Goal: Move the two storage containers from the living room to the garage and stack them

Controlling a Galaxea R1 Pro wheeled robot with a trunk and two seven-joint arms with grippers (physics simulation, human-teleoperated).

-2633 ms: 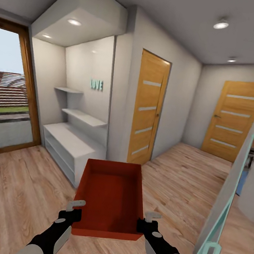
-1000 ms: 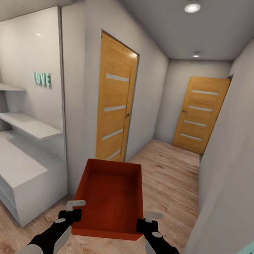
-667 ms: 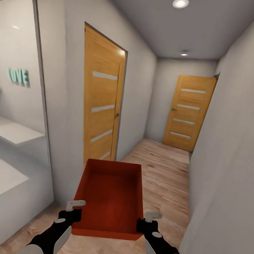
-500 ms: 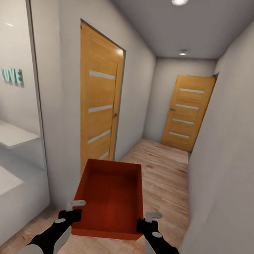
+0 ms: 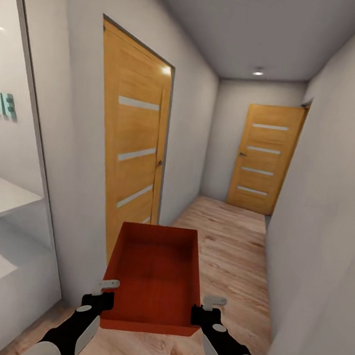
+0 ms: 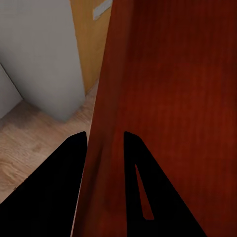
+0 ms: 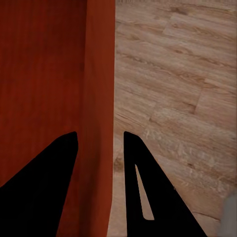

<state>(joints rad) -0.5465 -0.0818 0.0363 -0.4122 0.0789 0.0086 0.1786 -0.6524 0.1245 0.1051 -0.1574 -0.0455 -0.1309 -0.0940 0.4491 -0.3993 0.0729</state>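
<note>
Nearer now, side door (image 5: 129, 149) flanks container (image 5: 153, 275) clamped by both tools.

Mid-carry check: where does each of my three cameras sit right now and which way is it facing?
Head: on the head, looking down the hallway; left gripper, right gripper, storage container.
Left wrist: along black fingers straddling a container wall.
Right wrist: along fingers straddling the other wall.
Shared: the container.

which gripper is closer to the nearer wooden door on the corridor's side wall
Left. The left gripper clamps the storage container's wall on the side facing the near door; the right gripper clamps the opposite wall, with the container between it and that door.
</note>
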